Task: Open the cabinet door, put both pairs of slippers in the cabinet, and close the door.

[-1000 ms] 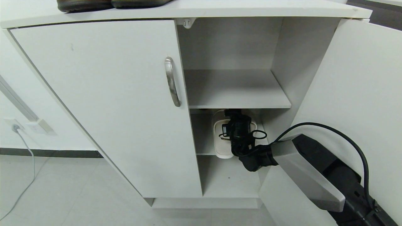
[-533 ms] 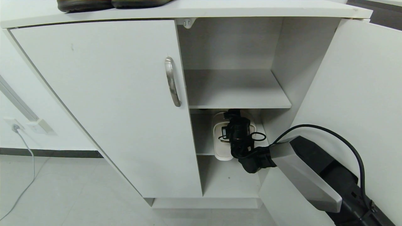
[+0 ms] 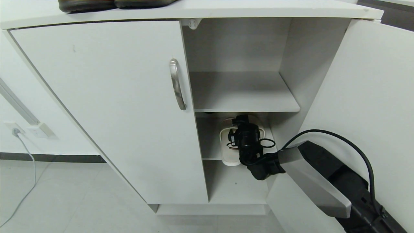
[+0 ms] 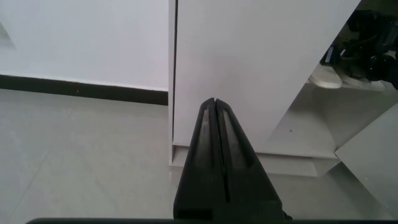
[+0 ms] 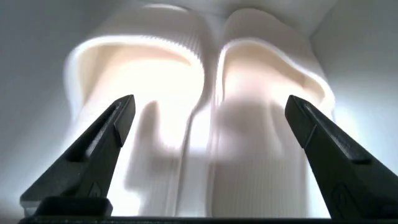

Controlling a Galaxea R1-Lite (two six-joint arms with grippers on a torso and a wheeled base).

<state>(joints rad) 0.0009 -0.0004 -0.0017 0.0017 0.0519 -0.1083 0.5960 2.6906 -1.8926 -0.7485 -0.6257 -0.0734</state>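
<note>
Right gripper [image 5: 209,102] spread, over cream slippers [image 5: 186,74]

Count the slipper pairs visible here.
2. White pair on the middle shelf, before the open right gripper; dark pair on the cabinet top, partly cut off.

The black left gripper [image 4: 214,104], its two fingers pressed flat together, hangs low before the closed door of a white flat-panelled cabinet [image 4: 249,56], where a pale cream slipper [image 4: 326,77] pokes off the cabinet's open shelf and glossy grey floor tiles [image 4: 81,149] meet the cabinet's base.
</note>
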